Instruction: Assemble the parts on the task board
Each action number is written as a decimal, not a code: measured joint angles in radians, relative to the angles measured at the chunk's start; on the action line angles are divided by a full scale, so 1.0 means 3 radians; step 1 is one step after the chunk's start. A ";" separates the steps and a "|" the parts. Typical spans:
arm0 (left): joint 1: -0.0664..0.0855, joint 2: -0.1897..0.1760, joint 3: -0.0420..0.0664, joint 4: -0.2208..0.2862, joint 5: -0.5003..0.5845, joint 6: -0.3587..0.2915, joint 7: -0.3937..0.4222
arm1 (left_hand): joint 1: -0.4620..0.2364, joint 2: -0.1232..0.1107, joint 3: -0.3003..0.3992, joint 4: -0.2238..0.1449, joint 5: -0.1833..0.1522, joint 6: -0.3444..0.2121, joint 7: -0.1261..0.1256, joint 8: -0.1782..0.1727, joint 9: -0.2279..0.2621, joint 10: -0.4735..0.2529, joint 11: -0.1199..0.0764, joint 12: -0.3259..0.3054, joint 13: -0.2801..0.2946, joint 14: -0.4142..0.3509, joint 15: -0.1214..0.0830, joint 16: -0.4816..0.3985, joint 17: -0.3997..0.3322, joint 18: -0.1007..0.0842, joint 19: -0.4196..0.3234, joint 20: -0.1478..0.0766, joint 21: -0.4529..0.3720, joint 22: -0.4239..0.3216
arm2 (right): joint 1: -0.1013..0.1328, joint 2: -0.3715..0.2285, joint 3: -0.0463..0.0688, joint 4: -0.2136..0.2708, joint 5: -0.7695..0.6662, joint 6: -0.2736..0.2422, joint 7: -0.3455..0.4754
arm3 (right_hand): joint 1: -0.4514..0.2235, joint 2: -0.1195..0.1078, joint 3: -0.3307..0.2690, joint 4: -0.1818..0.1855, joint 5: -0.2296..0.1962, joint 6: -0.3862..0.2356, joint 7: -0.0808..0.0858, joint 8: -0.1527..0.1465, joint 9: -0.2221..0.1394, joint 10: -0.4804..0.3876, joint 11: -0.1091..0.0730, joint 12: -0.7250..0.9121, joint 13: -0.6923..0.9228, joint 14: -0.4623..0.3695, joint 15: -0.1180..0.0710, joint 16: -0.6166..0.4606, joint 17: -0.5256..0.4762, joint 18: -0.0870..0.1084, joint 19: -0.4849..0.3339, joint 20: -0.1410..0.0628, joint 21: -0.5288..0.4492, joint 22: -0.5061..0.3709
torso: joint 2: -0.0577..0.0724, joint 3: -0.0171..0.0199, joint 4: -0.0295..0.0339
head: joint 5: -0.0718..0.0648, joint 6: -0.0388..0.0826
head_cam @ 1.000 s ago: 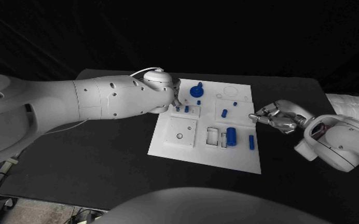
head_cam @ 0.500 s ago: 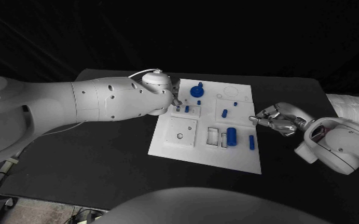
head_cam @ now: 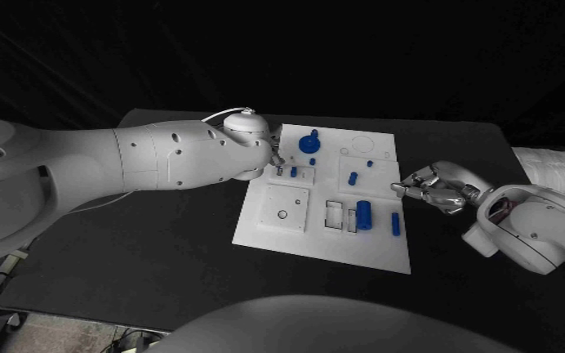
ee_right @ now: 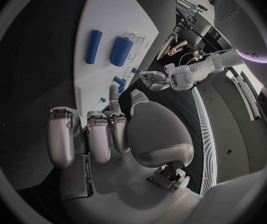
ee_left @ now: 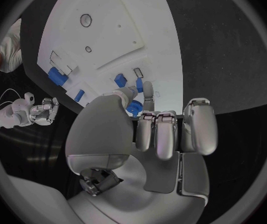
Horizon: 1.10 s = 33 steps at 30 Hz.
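While my left hand (ee_left: 152, 134) sits over the board's (head_cam: 271, 234) far left corner, fingertips down by the blue knob (head_cam: 309, 143) but I can't tell if they're pinching anything, my right hand (head_cam: 433, 186) waits curled and empty just off the board's right edge.

Dim light leaves the table (head_cam: 176, 230) and backdrop near black while the white board (head_cam: 271, 230) stands out bright and evenly lit, with soft glare on the metal hands beside it, and both wrist views bend the board's straight edges toward their rims.
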 measured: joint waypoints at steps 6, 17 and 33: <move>-0.0002 0.0014 -0.0001 -0.0015 0.0023 0.0026 0.0000 | 0.0000 0.0000 0.0000 0.0000 0.0000 0.0000 0.0000 0.0000 -0.0001 0.0000 0.0000 -0.0012 0.0000 0.0000 0.0000 0.0000 0.0000 0.0000 0.0000 0.0000 -0.0013 0.0000 | -0.0001 0.0004 0.0001 -0.0005 0.0000 0.0000 0.0001 | 0.0000 0.0000 -0.0009 -0.0009 0.0000 0.0000 0.0000 0.0000 -0.0003 0.0000 0.0000 0.0000 0.0000 0.0000 0.0000 0.0000 0.0000 0.0000 -0.0012 -0.0012 -0.0017 0.0000 | 0.0000 0.0000 0.0000 | 0.0000 0.0000; -0.0006 0.0042 -0.0002 -0.0038 0.0073 0.0062 0.0000 | -0.0008 -0.0009 0.0010 -0.0010 0.0000 0.0000 0.0000 -0.0001 -0.0003 0.0000 0.0000 -0.0012 0.0000 0.0000 0.0000 0.0000 0.0002 0.0000 0.0000 0.0000 -0.0013 0.0000 | -0.0002 0.0009 0.0001 -0.0010 0.0000 0.0000 0.0002 | 0.0000 0.0000 -0.0009 -0.0009 0.0000 0.0000 0.0000 0.0000 -0.0003 0.0000 0.0000 0.0000 0.0000 0.0000 0.0000 0.0000 -0.0001 0.0000 -0.0012 -0.0012 -0.0017 -0.0001 | 0.0000 0.0000 0.0000 | 0.0000 0.0000; -0.0022 0.0061 -0.0005 -0.0094 0.0105 0.0115 -0.0001 | -0.0008 -0.0009 0.0018 0.0000 -0.0001 -0.0006 0.0006 -0.0001 0.0000 0.0000 0.0000 -0.0029 0.0000 0.0000 0.0000 0.0000 0.0002 0.0000 0.0000 0.0000 -0.0027 0.0000 | -0.0002 0.0006 0.0001 -0.0009 0.0000 -0.0001 0.0006 | 0.0027 0.0000 -0.0009 -0.0009 0.0000 0.0000 0.0000 0.0000 -0.0003 0.0000 0.0000 0.0000 0.0000 0.0000 0.0000 0.0000 -0.0001 0.0000 -0.0012 -0.0012 -0.0017 -0.0001 | 0.0001 0.0000 0.0001 | -0.0016 0.0000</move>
